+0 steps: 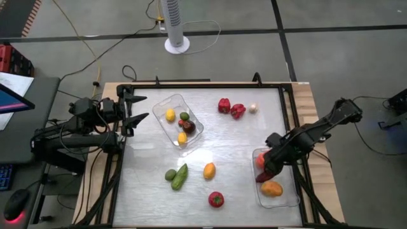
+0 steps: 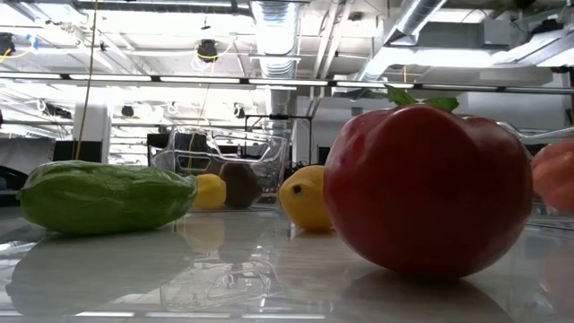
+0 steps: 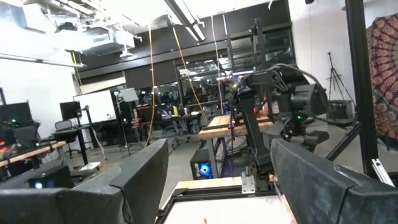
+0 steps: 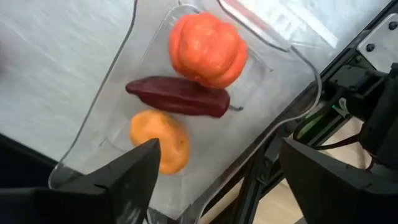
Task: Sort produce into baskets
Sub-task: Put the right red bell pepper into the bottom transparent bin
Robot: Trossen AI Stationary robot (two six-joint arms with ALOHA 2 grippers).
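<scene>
My right gripper is open and empty above the right clear basket. In this basket lie an orange-red tomato, a dark red pepper and an orange piece. My left gripper is open and empty at the table's left edge, beside the left clear basket. That basket holds a yellow piece, a lime, a dark piece and another yellow piece. On the table lie two red peppers, a cucumber, a lime, an orange piece and a red tomato.
A small pale bulb lies beside the red peppers. A black frame runs along the table's edges. In the low view the red tomato stands close in front, with the cucumber to the left.
</scene>
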